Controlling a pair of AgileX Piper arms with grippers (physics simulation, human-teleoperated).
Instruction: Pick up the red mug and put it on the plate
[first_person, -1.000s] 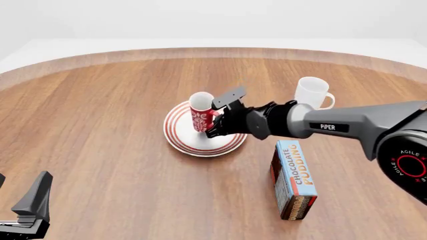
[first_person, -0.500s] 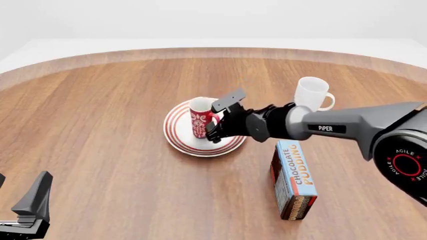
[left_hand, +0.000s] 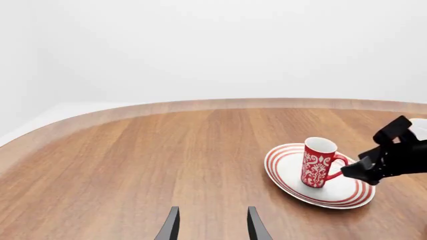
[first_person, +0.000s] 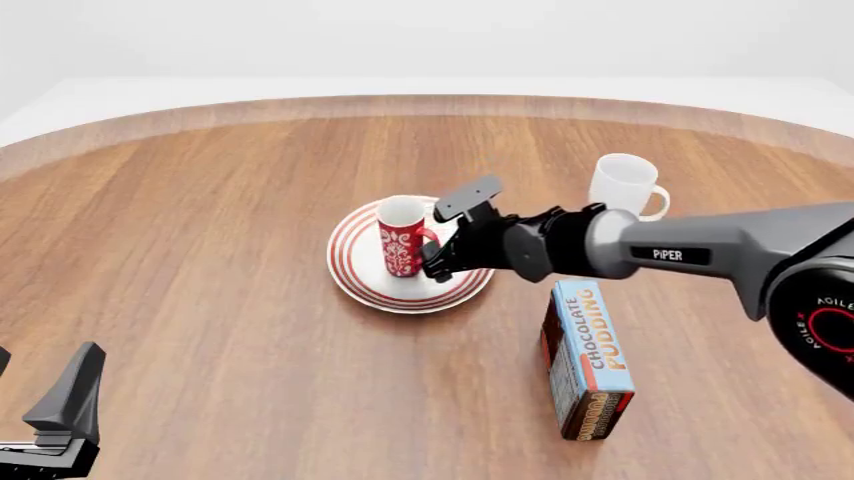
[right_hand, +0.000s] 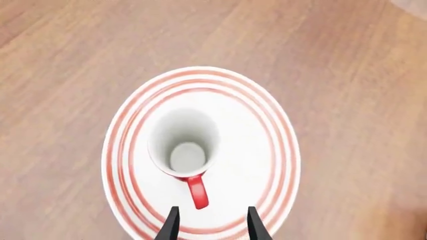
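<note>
A: So, starting big: the wooden counter (first_person: 200, 280) carries the plate (first_person: 358, 280), a pudding box (first_person: 589, 360) and a plain white mug (first_person: 622, 186). Where is the red mug (first_person: 400, 237)?

B: Standing on the plate, a little off its middle, toward the near left side in the front view. Placing looks done; I'd judge this the release-and-retreat step.

A: And the right claw (right_hand: 210, 222)?

B: Parted, fingers either side of nothing. The handle tip lies just ahead of them, not between them.

A: Next move?

B: Probably a straight pull-back or lift, keeping clear of the handle so the mug isn't nudged.

A: Which way does it point?

B: Long axis upright, mouth up; the handle (right_hand: 197, 191) faces the right claw.

A: Left claw (left_hand: 210, 225)?

B: Parted too, holding nothing, well apart from the plate.
</note>
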